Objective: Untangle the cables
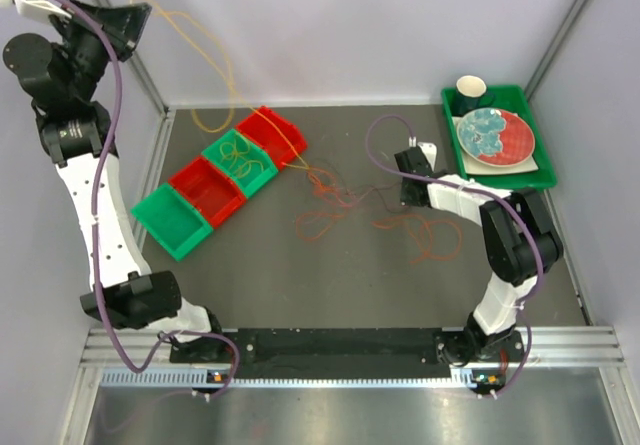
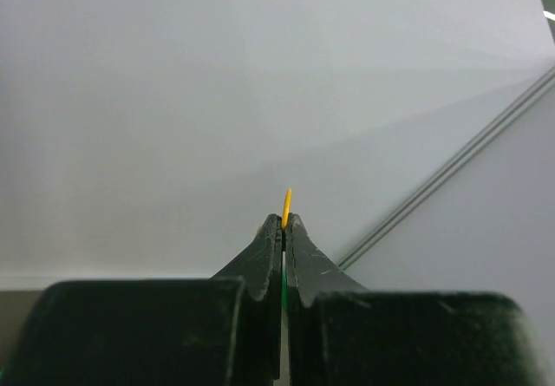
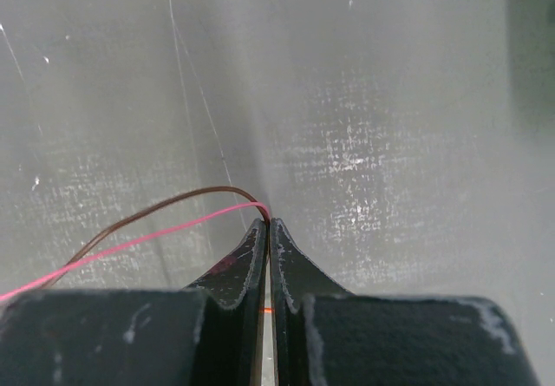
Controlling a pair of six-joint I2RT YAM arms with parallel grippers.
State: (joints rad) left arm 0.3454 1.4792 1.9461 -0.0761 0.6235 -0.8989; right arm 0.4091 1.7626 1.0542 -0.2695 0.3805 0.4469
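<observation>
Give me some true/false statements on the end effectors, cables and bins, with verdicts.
1. The left end effector is shut on a yellow cable. True.
2. The right end effector is open. False: it is shut on a brown cable and a red cable.
3. Four bins stand in a row, alternating green and red. True.
4. The cup stands in a bin. False: it stands in the tray, beside the plate.
</observation>
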